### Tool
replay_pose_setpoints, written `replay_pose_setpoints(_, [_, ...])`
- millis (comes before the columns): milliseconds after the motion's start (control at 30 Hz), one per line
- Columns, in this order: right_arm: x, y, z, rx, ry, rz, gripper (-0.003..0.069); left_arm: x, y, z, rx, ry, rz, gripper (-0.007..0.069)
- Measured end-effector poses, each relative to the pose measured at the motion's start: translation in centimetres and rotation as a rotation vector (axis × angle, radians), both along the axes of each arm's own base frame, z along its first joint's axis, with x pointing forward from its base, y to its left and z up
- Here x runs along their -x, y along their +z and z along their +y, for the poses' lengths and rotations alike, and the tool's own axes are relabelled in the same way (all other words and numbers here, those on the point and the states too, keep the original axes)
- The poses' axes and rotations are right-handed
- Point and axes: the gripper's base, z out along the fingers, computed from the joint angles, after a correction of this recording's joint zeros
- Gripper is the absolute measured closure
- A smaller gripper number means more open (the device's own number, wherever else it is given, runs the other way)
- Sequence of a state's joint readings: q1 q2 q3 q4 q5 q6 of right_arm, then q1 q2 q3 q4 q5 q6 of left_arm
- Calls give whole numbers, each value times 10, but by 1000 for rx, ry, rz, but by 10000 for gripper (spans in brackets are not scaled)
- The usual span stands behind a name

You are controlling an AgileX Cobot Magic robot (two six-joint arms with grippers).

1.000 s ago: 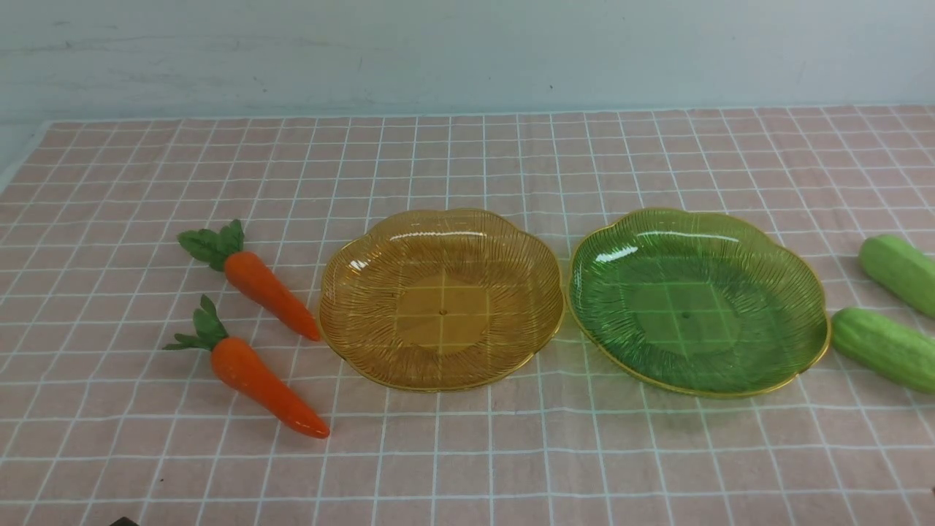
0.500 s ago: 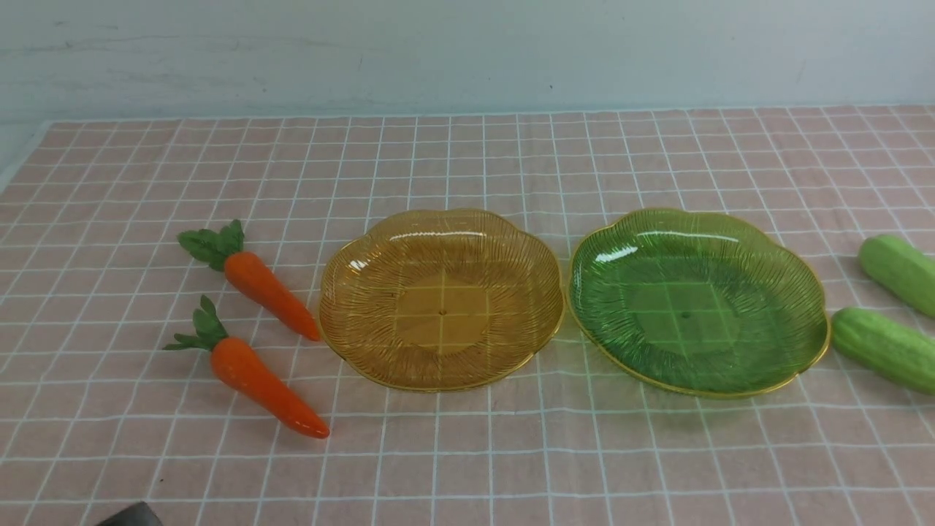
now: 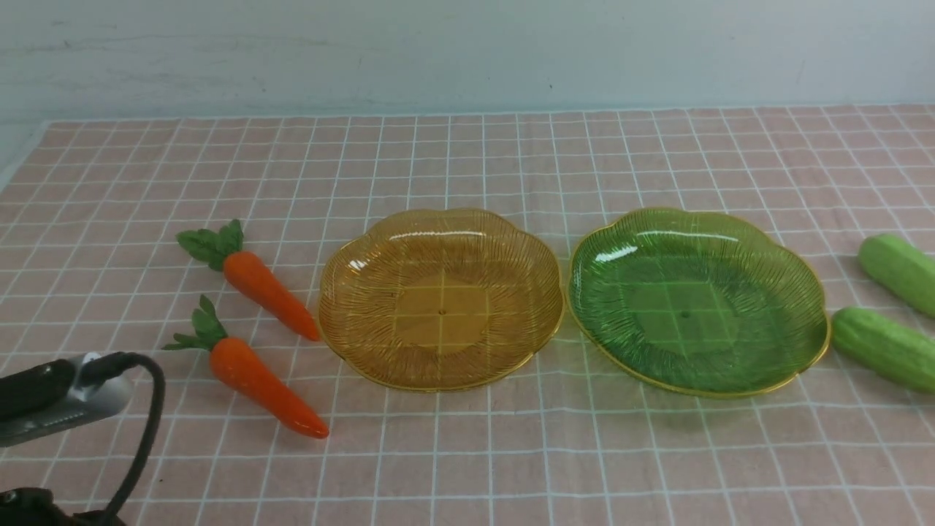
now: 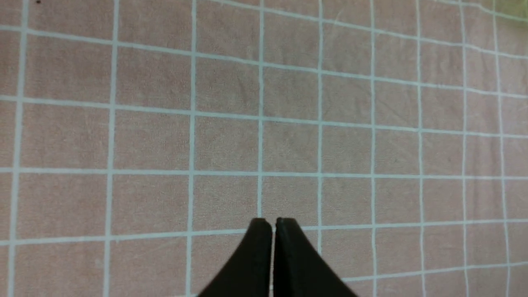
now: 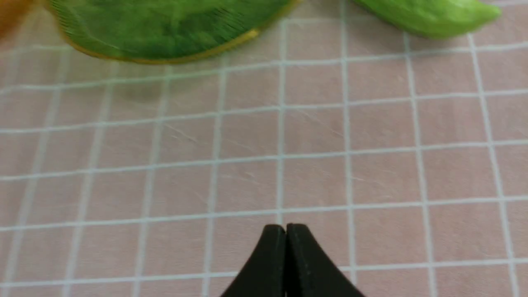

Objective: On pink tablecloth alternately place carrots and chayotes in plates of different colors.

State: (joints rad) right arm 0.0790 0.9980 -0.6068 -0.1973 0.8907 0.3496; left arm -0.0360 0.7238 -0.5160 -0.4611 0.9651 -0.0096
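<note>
Newly arrived at near left, the left arm (image 3: 58,398) hung over the pink tablecloth (image 3: 467,453), left gripper (image 4: 272,222) and right gripper (image 5: 286,226) both pressed together empty, and beyond, carrots (image 3: 256,380) lay left of the amber plate (image 3: 442,307), chayotes (image 3: 880,347) right of the green plate (image 3: 694,307).

No word, label, brand mark, number or sign can be read in any view: none on the pink tablecloth (image 3: 467,453), the amber plate (image 3: 350,292), the green plate (image 3: 792,292), the carrots (image 3: 266,288) or the chayotes (image 3: 880,347).
</note>
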Motion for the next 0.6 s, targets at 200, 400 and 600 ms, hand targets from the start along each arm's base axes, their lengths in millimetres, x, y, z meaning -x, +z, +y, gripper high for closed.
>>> replay_pose_setpoints(200, [-59,4,1,76,49,54,468,-8,-7,1,-39,-31,51,589])
replay_pose_setpoints(400, [-139,-13,-1,260,213,161,192,-7,-8,1,-54,-66,60,503])
replay_pose_setpoints(600, [-193,-54,-3,325,233,343,148,-4,-9,0,-54,-83,87,475])
